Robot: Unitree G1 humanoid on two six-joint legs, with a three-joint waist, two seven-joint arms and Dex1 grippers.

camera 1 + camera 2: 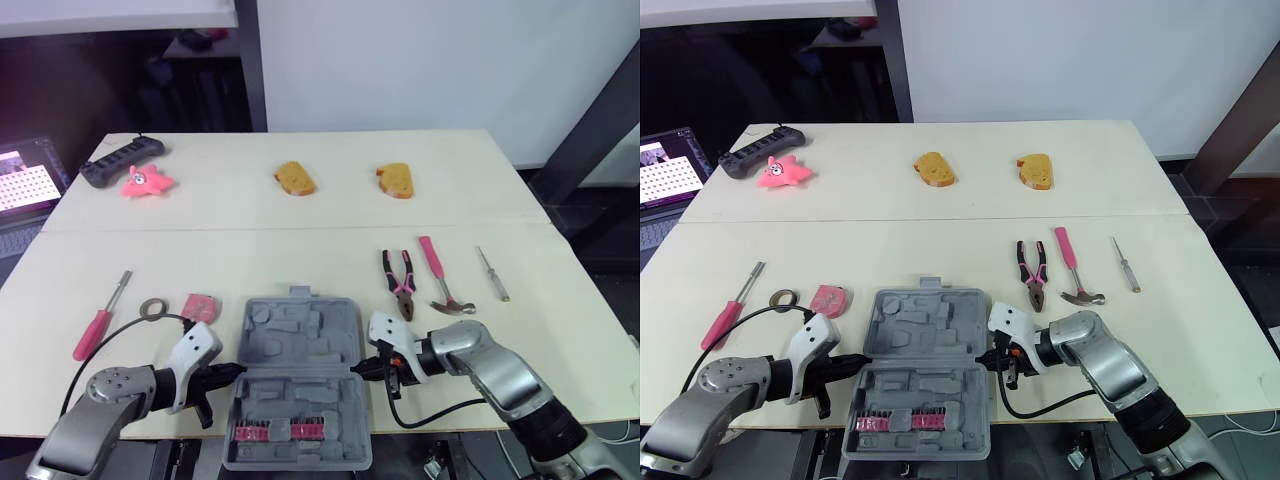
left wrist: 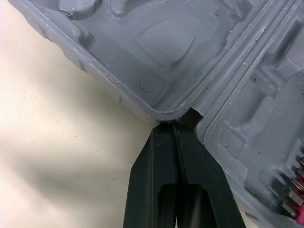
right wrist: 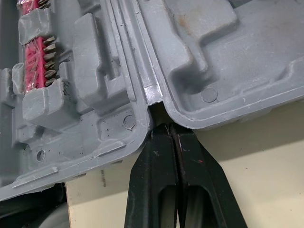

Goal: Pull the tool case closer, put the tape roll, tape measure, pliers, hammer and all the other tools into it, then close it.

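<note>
Pale desk (image 1: 300, 215) of 2 butted boards, white wall (image 1: 420, 60) behind, laptop (image 1: 25, 185) off the far left edge. Grey tool case (image 1: 300, 330) lies open at the middle of the near edge, with moulded recesses and a pink bit rack (image 1: 290, 431) in the near half. Left gripper (image 1: 235, 369) and right gripper (image 1: 358, 370) are both pinched narrow, fingers together, tips touching the case's hinge line from either side.

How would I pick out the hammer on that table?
On the pale table, three tools lie right of the open grey tool case. The hammer is the middle one, between pliers and a slim screwdriver: straight pink handle, metal claw head.
</note>
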